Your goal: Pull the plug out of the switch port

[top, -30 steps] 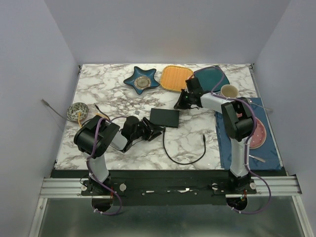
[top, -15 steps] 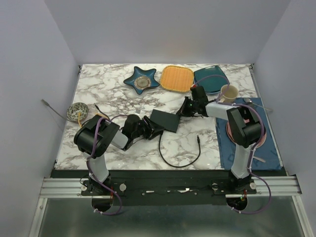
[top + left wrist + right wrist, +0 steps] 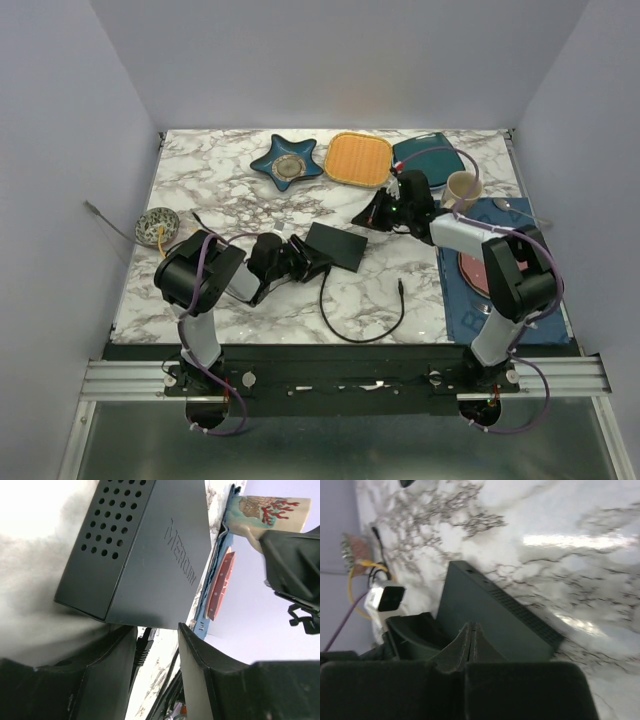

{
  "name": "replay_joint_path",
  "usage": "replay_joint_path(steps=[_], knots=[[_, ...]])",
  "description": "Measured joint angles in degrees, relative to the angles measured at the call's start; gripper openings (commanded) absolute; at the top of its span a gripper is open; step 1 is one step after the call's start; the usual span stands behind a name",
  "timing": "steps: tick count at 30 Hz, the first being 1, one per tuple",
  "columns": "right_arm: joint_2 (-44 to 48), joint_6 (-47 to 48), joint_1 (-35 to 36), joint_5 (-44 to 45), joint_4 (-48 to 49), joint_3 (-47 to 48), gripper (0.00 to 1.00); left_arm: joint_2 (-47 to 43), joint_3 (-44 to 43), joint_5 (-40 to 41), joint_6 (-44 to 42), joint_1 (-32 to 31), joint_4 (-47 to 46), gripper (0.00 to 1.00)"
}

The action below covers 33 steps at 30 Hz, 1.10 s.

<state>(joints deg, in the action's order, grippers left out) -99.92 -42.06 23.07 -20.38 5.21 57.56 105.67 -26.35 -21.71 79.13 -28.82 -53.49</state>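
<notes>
The switch (image 3: pixel 336 245) is a flat matte black box lying mid-table; in the left wrist view (image 3: pixel 145 550) it fills the upper frame. A black plug (image 3: pixel 143 647) sits in its near edge, and the black cable (image 3: pixel 345 330) loops away to a loose end (image 3: pixel 400 285). My left gripper (image 3: pixel 303 257) is at the switch's near left corner; its jaws (image 3: pixel 156 628) stand open on either side of the plug, which lies against the left finger. My right gripper (image 3: pixel 374 216) is shut and empty, just beyond the switch's far right corner; its closed tips (image 3: pixel 471 626) point at the switch (image 3: pixel 495 615).
A blue star dish (image 3: pixel 287 163), an orange square plate (image 3: pixel 358 158) and a teal plate (image 3: pixel 430 155) line the back. A mug (image 3: pixel 463 187) and pink plate (image 3: pixel 480 270) sit on a blue mat (image 3: pixel 500 310) at the right. A small bowl (image 3: pixel 157 225) sits at the left.
The switch has turned and slid a little toward the left gripper, which now straddles its near corner. The right arm's elbow swung right. The cable's loose end shifted left.
</notes>
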Motion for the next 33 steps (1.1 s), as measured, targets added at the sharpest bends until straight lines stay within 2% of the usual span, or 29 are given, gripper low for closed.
replay_joint_path(steps=[6,12,33], knots=[[-5.16,-3.56,1.38,-10.54,8.74,-0.79,0.01,1.86,1.05,-0.5,1.36,0.2,-4.74,0.53],[-9.99,-5.75,2.12,-14.91,10.84,-3.63,0.01,2.23,1.4,-0.85,1.49,0.2,-5.9,0.5],[-10.29,-5.88,2.19,-15.1,11.02,-3.63,0.01,-0.79,0.39,-0.81,-2.16,-0.2,2.16,0.44]])
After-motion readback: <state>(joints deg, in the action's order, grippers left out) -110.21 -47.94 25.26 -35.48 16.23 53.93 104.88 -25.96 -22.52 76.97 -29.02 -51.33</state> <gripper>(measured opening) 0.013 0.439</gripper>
